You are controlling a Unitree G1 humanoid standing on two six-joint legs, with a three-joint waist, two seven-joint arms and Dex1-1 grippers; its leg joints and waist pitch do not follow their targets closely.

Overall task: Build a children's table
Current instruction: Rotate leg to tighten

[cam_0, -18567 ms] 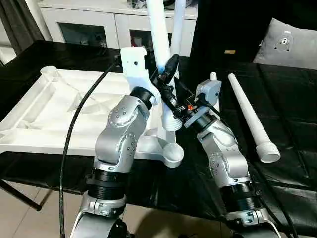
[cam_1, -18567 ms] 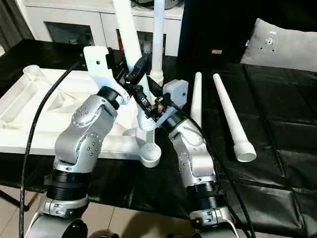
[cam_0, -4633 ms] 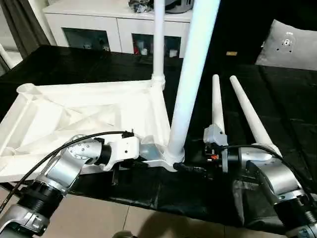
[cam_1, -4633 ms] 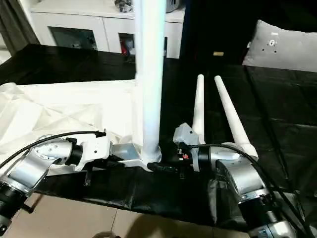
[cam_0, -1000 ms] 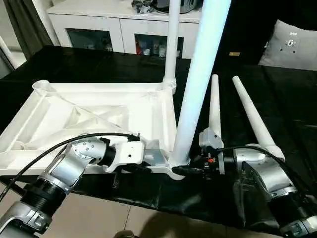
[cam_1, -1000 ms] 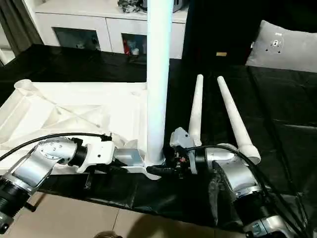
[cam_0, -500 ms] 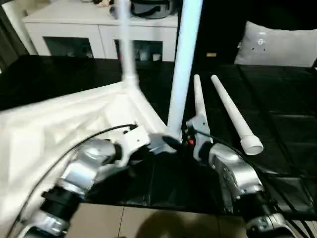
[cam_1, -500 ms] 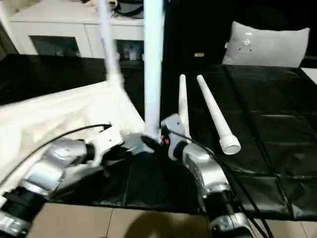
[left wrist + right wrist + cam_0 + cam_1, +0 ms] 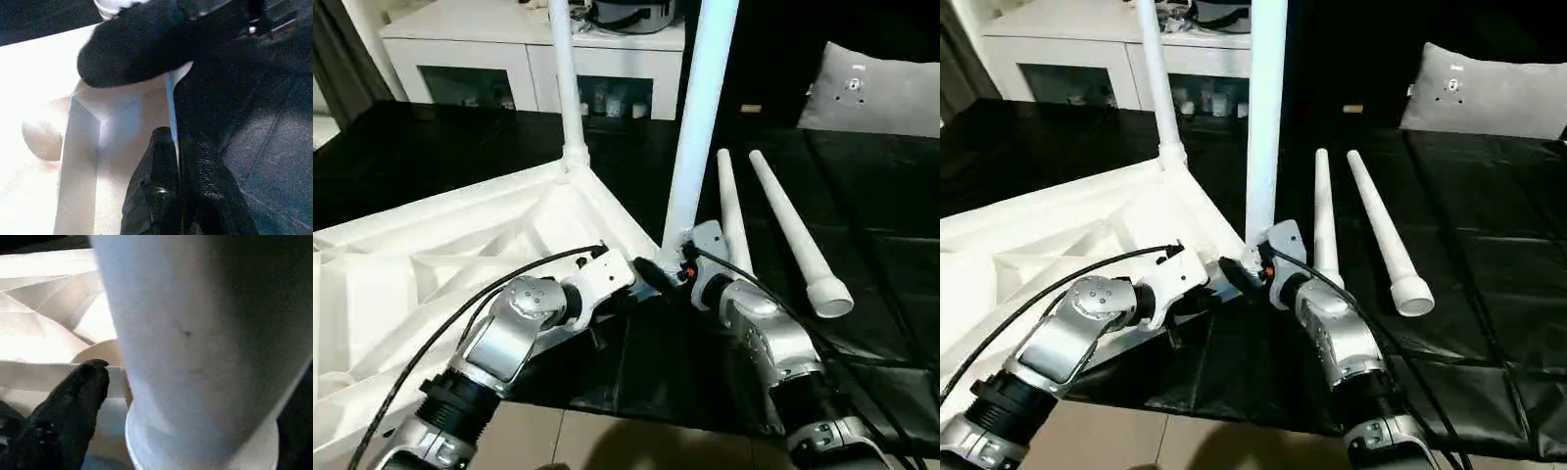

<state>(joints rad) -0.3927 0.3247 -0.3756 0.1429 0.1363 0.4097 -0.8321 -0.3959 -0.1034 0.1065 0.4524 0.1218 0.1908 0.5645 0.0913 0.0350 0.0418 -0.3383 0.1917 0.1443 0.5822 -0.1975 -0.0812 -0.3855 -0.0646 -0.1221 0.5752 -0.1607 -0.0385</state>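
The white table top (image 9: 460, 255) lies ribbed side up on the black-covered surface, turned at an angle. One leg (image 9: 564, 78) stands in its far corner socket and another (image 9: 700, 117) in the near corner socket. Two loose legs (image 9: 732, 211) (image 9: 793, 235) lie side by side to the right. My left gripper (image 9: 174, 134) is shut on the top's thin rim beside the near socket. My right gripper (image 9: 672, 270) is at the base of the near leg (image 9: 195, 347), closed around it; one black finger (image 9: 83, 391) shows beside it.
A white cabinet with glass doors (image 9: 509, 69) stands behind the work surface. A grey cushion (image 9: 871, 88) lies at the back right. A black cable (image 9: 489, 304) loops over my left forearm. The work surface's front edge runs just under both arms.
The table top has swung round with both standing legs; its near corner now sits closer to the loose legs. Both grippers stayed at that corner. The head camera also shifted.
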